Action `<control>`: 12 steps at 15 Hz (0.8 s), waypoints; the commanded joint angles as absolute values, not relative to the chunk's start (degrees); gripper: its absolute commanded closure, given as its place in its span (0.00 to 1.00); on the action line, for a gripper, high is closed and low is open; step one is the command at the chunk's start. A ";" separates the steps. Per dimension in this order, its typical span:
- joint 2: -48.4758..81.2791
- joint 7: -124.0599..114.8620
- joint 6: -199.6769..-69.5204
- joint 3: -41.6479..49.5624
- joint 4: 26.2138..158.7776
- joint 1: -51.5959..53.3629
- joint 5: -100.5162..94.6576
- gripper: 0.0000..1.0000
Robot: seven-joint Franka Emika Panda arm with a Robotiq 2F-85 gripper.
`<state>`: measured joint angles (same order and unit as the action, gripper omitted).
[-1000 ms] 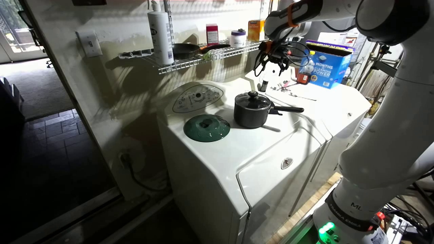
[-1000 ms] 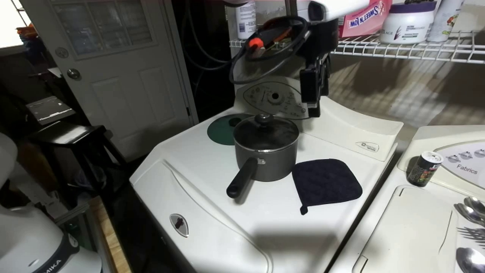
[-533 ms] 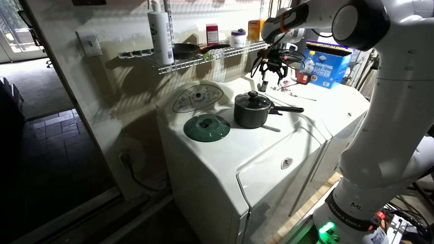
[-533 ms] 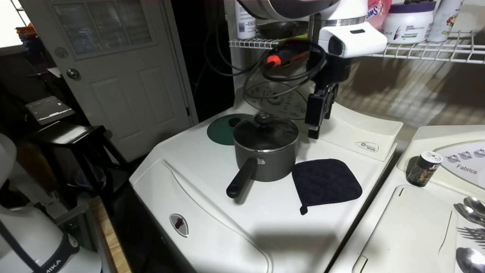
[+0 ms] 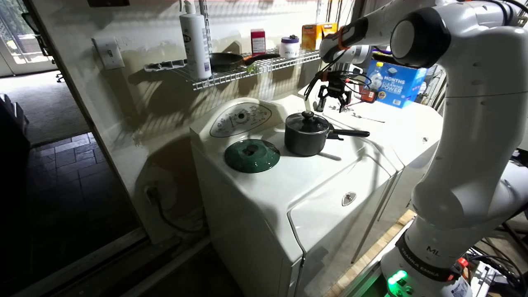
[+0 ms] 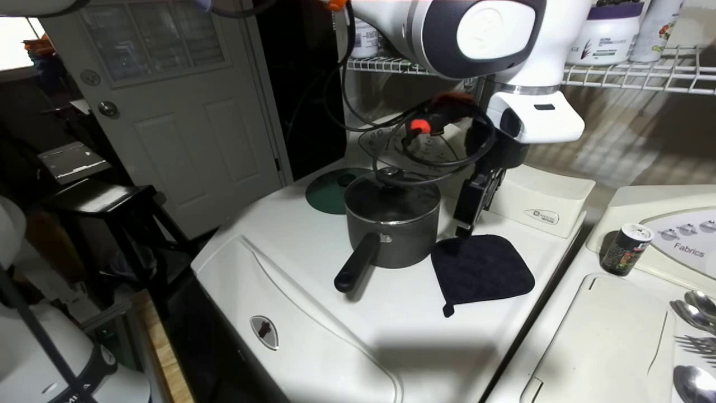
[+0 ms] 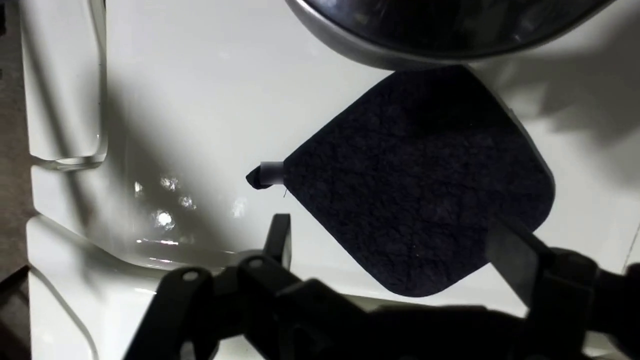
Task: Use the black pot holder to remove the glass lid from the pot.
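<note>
Two white laundry machines (image 5: 268, 194) stand side by side, a narrow dark gap between them, with a wire shelf (image 5: 218, 79) on the wall (image 5: 140, 24) behind. On one enamel top, in front of an oval control panel (image 5: 243, 123), the dark grey saucepan (image 6: 400, 243) sits upright with the glass lid (image 6: 386, 204) on its rim. The black pot holder (image 7: 420, 185) lies flat on the same surface just beside the saucepan, its hanging loop (image 7: 254, 178) toward the machine's front; whether its nearest corner touches the saucepan, I cannot tell. Above it hangs the gripper (image 7: 387, 227), its two fingers (image 7: 279, 237) spread wide apart, with the dark cloth visible below and between them. On the saucepan's far side from the holder rests a domed, dark green lid (image 5: 255, 163) with a black knob. Across the gap, a small black shaker (image 6: 623, 252) stands by a panel (image 6: 685, 263) lettered "Fabrics", and spoons (image 6: 695, 386) and forks (image 6: 699, 345) lie on that second top, along with a yellow-capped bottle (image 5: 374, 78) and a tall blue box (image 5: 402, 88). The shelf carries a white pump bottle (image 5: 196, 45), a frying pan (image 5: 225, 62), small boxes (image 5: 258, 43) and a purple-lidded jar (image 5: 289, 49). Past the machine's end, a doorway gives onto dim grey tiles (image 5: 70, 161) and paler carpet (image 5: 57, 101); in an exterior view a panelled door (image 6: 184, 134) with a small-paned window stands behind a black stool (image 6: 100, 197). Slatted shadows streak the wall beside a light switch (image 5: 109, 54).
</note>
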<state>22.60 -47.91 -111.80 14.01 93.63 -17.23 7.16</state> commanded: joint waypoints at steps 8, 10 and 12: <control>26.55 -46.23 -114.19 15.20 93.51 -16.70 9.27 0.00; 26.51 -46.23 -114.20 15.25 93.47 -16.66 9.26 0.00; 28.45 -48.79 -114.19 15.80 92.05 -15.98 8.13 0.00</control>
